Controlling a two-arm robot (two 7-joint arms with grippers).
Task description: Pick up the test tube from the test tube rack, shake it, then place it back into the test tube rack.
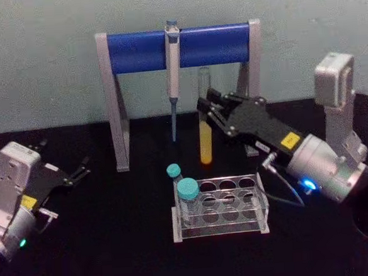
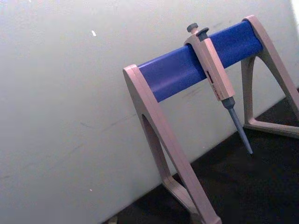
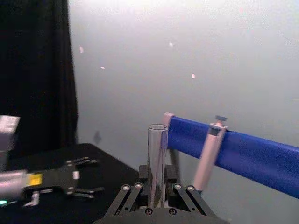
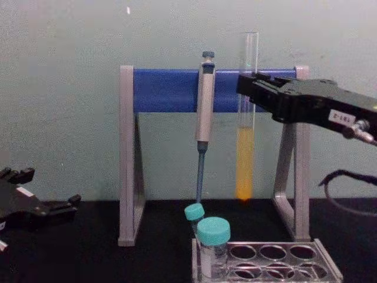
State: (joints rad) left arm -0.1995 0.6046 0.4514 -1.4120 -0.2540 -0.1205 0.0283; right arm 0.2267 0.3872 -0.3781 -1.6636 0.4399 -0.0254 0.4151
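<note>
Rack (image 1: pixel 241 218): 2 teal-capped tubes (image 1: pixel 188 194); right gripper (image 1: pixel 206 108) jaws clamp test tube (image 1: pixel 205 143), yellow liq.; left gripper (image 1: pixel 81 170) jaws spread.

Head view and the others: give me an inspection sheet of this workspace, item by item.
Surface: black table, no spills seen.
Job's things: test tube with yellow liquid, upright, held clear of the test tube rack.
Clutter: two teal-capped tubes at the rack's left end; pipette hanging on its stand.
Grippers: right gripper shut on the test tube's upper part; left gripper open, idle at the left.
Cables: black cable looping from the right wrist.
Surroundings: pale wall behind.
</note>
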